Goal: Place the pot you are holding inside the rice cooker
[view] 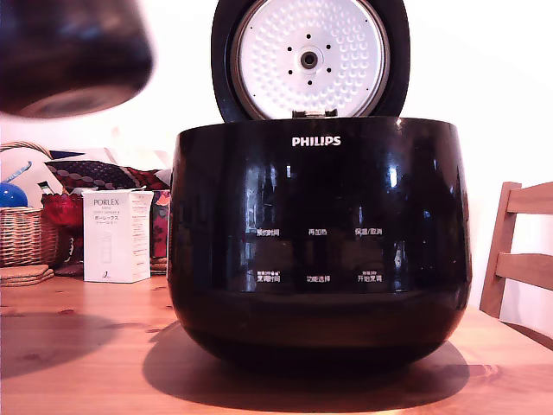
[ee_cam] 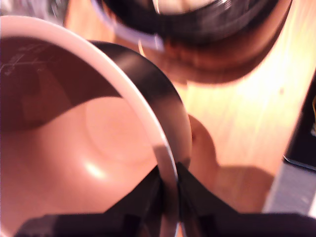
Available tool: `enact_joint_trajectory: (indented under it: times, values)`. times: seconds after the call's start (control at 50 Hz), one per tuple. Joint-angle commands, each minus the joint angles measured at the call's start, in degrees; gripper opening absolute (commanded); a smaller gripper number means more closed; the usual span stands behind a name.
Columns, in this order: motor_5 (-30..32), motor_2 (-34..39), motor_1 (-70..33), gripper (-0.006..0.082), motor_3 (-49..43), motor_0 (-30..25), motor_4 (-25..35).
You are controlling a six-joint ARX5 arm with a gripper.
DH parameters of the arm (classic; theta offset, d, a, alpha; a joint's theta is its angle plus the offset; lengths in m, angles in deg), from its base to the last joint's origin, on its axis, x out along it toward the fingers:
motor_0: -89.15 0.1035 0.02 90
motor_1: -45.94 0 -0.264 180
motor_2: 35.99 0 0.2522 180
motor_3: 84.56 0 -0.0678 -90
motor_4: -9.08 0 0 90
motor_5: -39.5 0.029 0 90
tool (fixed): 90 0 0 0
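Dark round metal pot [view: 73, 56] held aloft beside the open glossy black rice cooker [view: 320, 242].

The end effector [ee_cam: 168, 195] pinches the pot's thin flared rim, one finger inside the wall and one outside. In the exterior view the pot hangs blurred at upper left, above the wooden desk [view: 86, 346] and apart from the cooker, whose hinged lid stands upright showing its dimpled silver plate [view: 309, 59].

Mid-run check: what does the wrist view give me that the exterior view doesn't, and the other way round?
Wrist only: the fingers pinch the pot by its rim, and its bare interior shows.

Exterior only: the rice cooker stands with its lid raised upright; the pot hangs high at that view's left, off to the side of the opening.

Both: pot, cooker, wooden table.
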Motion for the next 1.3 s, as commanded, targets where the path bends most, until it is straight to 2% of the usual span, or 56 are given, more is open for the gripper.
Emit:
enact_joint_trajectory:
  times: [0.0,0.4,0.64,0.96,1.28]
  values:
    - [-0.20,-2.40,-0.44,-0.0024,1.36,-1.68,1.11]
    - [-0.22,-9.68,-6.56,-0.0024,1.36,-11.82,3.56]
    - [-0.17,-12.79,-10.08,-0.0024,1.36,-15.96,4.52]
    - [1.31,-13.75,-14.99,-0.0024,1.49,-19.28,4.83]
    - [6.88,-13.84,-19.91,-0.0024,1.60,-19.58,3.23]
